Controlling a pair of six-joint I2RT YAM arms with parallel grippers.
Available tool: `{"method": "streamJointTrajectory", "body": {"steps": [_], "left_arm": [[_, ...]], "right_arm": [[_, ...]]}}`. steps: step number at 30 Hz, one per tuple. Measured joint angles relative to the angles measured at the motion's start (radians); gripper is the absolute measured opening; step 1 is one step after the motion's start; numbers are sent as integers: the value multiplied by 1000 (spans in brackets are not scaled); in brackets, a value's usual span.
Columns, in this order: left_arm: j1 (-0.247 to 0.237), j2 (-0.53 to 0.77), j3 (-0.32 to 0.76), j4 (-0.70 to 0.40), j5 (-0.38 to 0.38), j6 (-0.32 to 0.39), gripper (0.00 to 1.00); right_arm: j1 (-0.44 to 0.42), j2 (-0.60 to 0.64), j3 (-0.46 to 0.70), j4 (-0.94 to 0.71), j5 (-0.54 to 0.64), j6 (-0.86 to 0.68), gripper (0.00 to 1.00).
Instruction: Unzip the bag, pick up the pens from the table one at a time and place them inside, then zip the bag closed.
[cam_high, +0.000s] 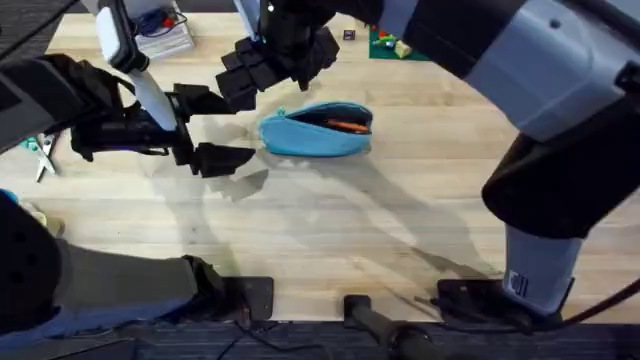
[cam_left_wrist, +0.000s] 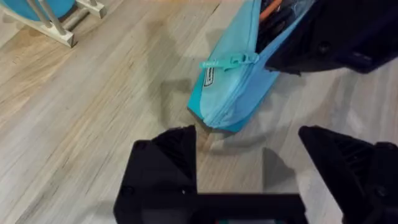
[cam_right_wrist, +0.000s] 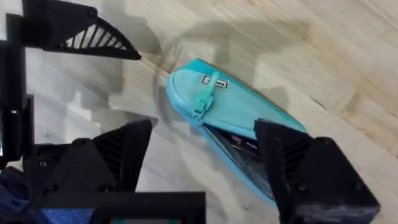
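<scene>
The light blue bag lies on the table with its zipper open along most of the top. An orange pen shows inside the opening, and a dark pen lies in there too. The zipper pull sits near the bag's left end. My left gripper is open just left of that end, low over the table, with nothing between its fingers. My right gripper is open above the bag's left end and holds nothing. In the right wrist view the bag lies between its fingers.
A round blue disc on a wooden stand stands beyond the bag, toward the far right of the table. A small hand tool lies at the table's left edge. A box of supplies and green pieces sit along the far edge.
</scene>
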Motion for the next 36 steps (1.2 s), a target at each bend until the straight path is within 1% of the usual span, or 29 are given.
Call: {"method": "streamJointTrajectory", "body": {"steps": [5,15,27,32,36], "left_arm": [[0,0,0,0,0,0,993],[0,0,0,0,0,0,993],[0,0,0,0,0,0,993],[0,0,0,0,0,0,993],[0,0,0,0,0,0,993]], "right_arm": [[0,13,0,2,0,4,996],[-7,112,2,44,0,47,996],[-13,134,3,23,0,93,996],[-15,135,3,24,-4,96,924],[-14,135,3,28,-14,98,767]]}}
